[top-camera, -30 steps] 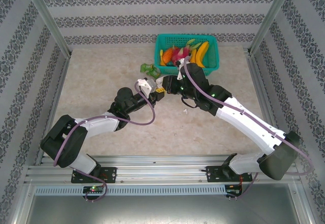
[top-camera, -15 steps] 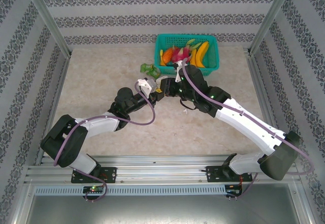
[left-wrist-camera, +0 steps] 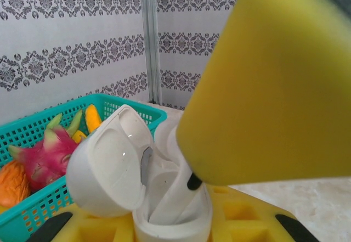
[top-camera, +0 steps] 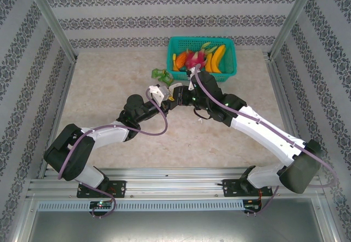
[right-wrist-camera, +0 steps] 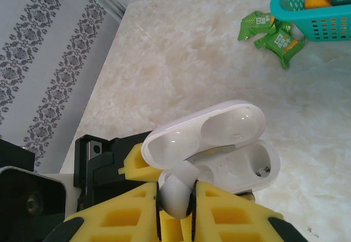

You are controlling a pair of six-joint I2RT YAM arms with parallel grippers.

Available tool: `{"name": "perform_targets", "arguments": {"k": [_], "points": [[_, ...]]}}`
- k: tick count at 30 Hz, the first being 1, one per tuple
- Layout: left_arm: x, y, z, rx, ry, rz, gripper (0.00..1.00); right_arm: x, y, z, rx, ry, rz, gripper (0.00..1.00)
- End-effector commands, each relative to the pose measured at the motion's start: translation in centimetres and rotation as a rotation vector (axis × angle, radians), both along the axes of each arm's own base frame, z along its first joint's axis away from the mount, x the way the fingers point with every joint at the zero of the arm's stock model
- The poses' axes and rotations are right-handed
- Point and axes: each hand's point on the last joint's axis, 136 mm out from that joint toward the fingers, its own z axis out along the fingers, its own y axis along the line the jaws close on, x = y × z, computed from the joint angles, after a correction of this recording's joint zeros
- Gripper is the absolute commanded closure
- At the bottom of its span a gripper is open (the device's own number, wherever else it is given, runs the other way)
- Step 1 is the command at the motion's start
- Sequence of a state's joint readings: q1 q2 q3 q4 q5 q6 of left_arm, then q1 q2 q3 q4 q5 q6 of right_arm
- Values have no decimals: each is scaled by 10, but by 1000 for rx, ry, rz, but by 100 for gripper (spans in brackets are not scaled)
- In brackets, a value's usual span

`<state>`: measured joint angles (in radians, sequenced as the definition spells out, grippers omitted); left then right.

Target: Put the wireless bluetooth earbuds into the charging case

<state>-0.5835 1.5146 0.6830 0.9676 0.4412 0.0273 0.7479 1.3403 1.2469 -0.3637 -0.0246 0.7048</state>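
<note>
Right now the left claw [left-wrist-camera: 171,226] is pressed shut on the white case [right-wrist-camera: 236,162]. It holds the case above the middle of the table [top-camera: 109,88]. The lid [left-wrist-camera: 107,165] stands open, tipped toward 9 o'clock in the left wrist view. The right claw [right-wrist-camera: 175,198] meets it from 3 o'clock in the top view and pinches a white bud [right-wrist-camera: 176,186] between its yellow pads [right-wrist-camera: 225,217]. The bud's stem reaches down into one well of the case. A teal basket [top-camera: 231,55] of fruit [top-camera: 215,58] sits at 1 o'clock of the claws. Two green packets [right-wrist-camera: 271,33] lie at 11 o'clock, just beside the basket's corner.
</note>
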Motion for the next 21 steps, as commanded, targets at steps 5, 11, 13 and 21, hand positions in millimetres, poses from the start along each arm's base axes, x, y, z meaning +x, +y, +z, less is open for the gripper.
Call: {"name": "perform_targets", "arguments": {"k": [5,11,13,21], "points": [[-9,-8,18,23,-76,-53,100,4,-1,-13,-37,58,3,81],[-17,-11,13,52,-76,-93,100,10,-3,-22,-58,97,-5,77],[-19,-11,13,47,-76,-100,100,12,-4,-24,-61,104,-14,74],[-22,-10,16,26,-76,-111,100,16,-11,-30,-67,116,-40,64]]}}
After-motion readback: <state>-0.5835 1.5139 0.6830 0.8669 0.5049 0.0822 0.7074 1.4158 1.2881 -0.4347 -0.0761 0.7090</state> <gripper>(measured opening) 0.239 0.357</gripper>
